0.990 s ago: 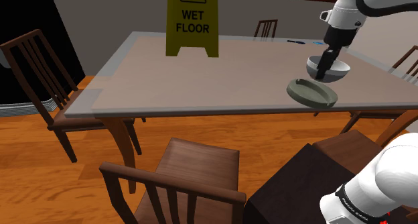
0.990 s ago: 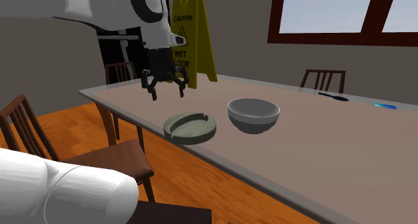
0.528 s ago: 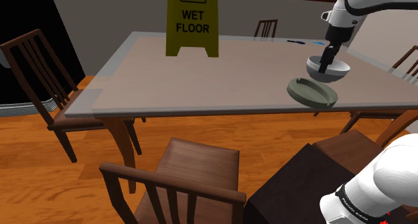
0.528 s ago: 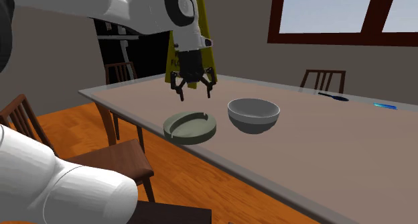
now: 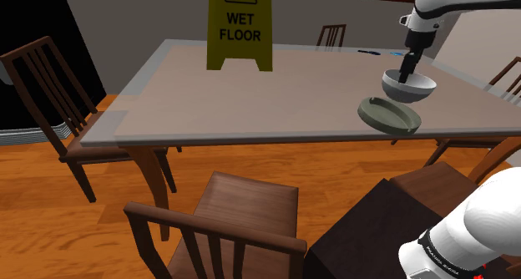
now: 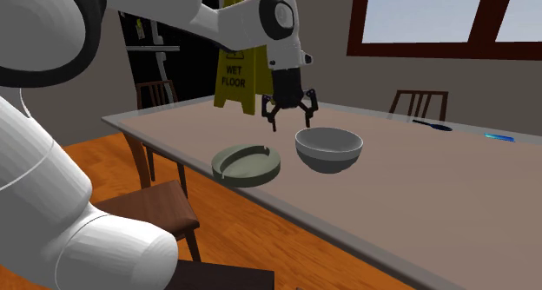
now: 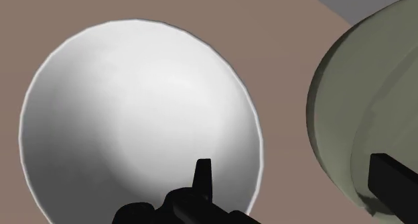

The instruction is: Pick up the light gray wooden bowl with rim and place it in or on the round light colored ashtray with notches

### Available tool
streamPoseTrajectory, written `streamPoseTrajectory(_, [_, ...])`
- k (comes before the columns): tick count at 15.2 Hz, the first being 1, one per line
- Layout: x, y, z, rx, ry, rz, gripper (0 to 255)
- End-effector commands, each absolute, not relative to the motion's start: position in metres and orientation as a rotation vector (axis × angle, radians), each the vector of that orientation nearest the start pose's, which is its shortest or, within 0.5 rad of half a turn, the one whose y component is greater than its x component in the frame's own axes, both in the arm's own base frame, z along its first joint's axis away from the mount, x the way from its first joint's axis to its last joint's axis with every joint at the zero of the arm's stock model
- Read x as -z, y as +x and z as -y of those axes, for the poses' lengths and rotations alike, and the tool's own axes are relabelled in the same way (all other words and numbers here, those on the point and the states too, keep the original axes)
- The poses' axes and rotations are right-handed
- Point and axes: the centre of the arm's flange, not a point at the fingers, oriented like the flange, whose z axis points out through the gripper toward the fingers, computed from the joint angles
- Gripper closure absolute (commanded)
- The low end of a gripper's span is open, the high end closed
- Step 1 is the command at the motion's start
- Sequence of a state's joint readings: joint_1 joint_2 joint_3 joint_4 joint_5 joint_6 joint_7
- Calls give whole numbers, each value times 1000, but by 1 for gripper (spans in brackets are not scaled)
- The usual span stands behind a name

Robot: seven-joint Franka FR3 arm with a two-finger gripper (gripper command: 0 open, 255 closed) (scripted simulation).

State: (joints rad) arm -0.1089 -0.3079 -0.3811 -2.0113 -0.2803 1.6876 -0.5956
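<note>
Straddling the rim looked the wise way to take it: one finger inside the wall, one outside, lowered squarely. Just beside the ashtray [image 6: 247, 165], toward the second exterior view's right, the pale grey bowl [image 6: 328, 149] sat on the worktop [image 6: 452, 184]. The pincer [image 6: 288, 123], fingers apart and empty, hovered above its ashtray-side rim.

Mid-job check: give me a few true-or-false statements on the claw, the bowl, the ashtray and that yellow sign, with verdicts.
1. The claw is open and holds nothing. True.
2. The bowl is upright and empty. True.
3. The bowl already sits in the ashtray. False: it stands on the table beside the ashtray, with a gap between them.
4. The yellow sign lies flat on the floor. False: it stands upright on the table.
</note>
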Motion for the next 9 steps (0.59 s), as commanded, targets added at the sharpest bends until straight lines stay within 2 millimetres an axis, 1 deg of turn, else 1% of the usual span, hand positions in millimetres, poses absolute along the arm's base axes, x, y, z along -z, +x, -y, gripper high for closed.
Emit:
streamPoseTrajectory(1, [-564, 391, 273, -192, -3251, 266, 0])
streamPoseTrajectory(7, [-533, 388, 277, -192, -3251, 266, 0])
streamPoseTrajectory(9, [-530, 388, 277, -192, -3251, 266, 0])
